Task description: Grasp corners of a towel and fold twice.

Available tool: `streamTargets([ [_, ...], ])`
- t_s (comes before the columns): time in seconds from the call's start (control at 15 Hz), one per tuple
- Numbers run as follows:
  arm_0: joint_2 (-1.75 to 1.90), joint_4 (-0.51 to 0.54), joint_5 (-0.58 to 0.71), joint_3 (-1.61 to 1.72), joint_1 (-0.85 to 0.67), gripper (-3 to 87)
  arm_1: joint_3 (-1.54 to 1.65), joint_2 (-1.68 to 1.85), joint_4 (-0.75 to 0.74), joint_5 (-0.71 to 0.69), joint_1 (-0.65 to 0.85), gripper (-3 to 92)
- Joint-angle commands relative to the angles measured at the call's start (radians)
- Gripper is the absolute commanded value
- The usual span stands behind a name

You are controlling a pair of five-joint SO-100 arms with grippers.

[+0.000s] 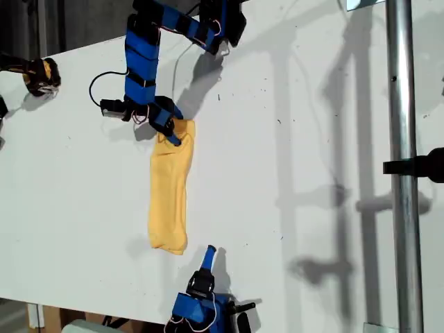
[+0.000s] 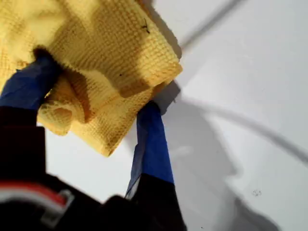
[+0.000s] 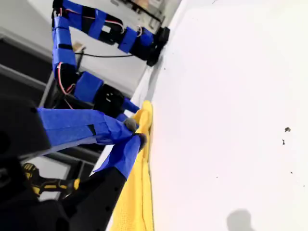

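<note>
There is one plain yellow-orange soft cloth towel [image 1: 171, 191] and two blue-taped arms on the white table [image 1: 291, 173]. The towel lies folded into a long narrow strip near the table's middle, running from the arm at the exterior view's top toward the arm at its bottom edge. My first gripper [image 1: 175, 132] is clamped on the strip's far end, blue fingers [image 2: 151, 144] pinching bunched, waffle-textured layers, a weave only the first wrist view shows, along with a rounded corner [image 2: 163, 72] hanging past the jaws. My second gripper [image 1: 208, 255] sits just off the strip's near end, holding nothing; the second wrist view shows its taped tips [image 3: 132, 132] touching, jaws closed, the towel [image 3: 139, 192] beside them.
</note>
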Motion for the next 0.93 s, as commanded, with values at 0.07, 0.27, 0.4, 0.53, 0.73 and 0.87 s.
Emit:
streamTargets([
  [0.07, 0.006, -0.002, -0.015, -0.006, 0.008, -1.3, -0.150, -0.067, 0.012, -0.017, -0.025, 10.9],
  [0.27, 0.006, -0.005, -0.018, -0.012, 0.014, -1.3, -0.212, -0.074, 0.130, -0.075, -0.009, 0.0],
  [0.4, 0.006, -0.002, -0.023, -0.011, 0.017, -1.3, -0.189, 0.032, 0.318, -0.117, 0.000, 0.0],
  [0.53, 0.006, -0.005, -0.021, -0.008, 0.018, -1.3, -0.063, 0.218, 0.472, -0.123, -0.025, 0.0],
  [0.73, 0.006, -0.014, -0.011, 0.006, 0.018, -1.3, 0.084, 0.508, 0.663, -0.020, -0.144, 0.0],
  [0.87, 0.006, -0.012, -0.006, 0.003, 0.020, -1.3, 0.094, 0.566, 0.825, 0.055, -0.242, 0.0],
])
